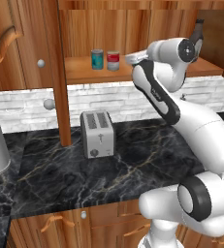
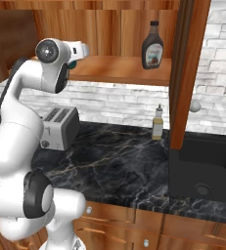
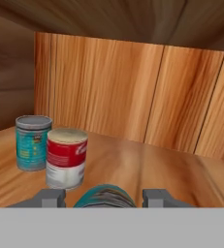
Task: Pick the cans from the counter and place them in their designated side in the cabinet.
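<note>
In the hand view, a teal-rimmed cylindrical tin with a silvery top [image 3: 104, 197] is pinched between the two dark fingertips [image 3: 50, 197] of the two-finger gripper [image 3: 104, 198], which is closed on its sides at the very bottom of that view. The tin is held just above the warm brown plank shelf [image 3: 147, 169] of the wooden wall cabinet [image 1: 133, 29].

A little further in on the shelf, a small tin with a red and pale label [image 3: 66, 158] is seen standing upright, and just behind it to the left, touching or nearly touching, a teal-labelled tin with a grey top [image 3: 33, 142] is stood upright as well. Both are placed toward the left side of the shelf, near the cabinet's side wall. Beyond them the vertical-grained back panel [image 3: 133, 97] is seen.

In the left base view, the white arm with dark joints [image 1: 181, 121] is stretched from the lower right up to the shelf, its hand reaching in just right of the two tins. Below it, the black marble counter with pale and golden veins [image 1: 133, 169] is spread wide, and a silver two-slot toaster [image 1: 98, 133] is stood on it near the wall.

In the right base view, a tall dark bottle with a grey label [image 2: 152, 46] is stood on the shelf's far right part, well apart from the gripper.
</note>
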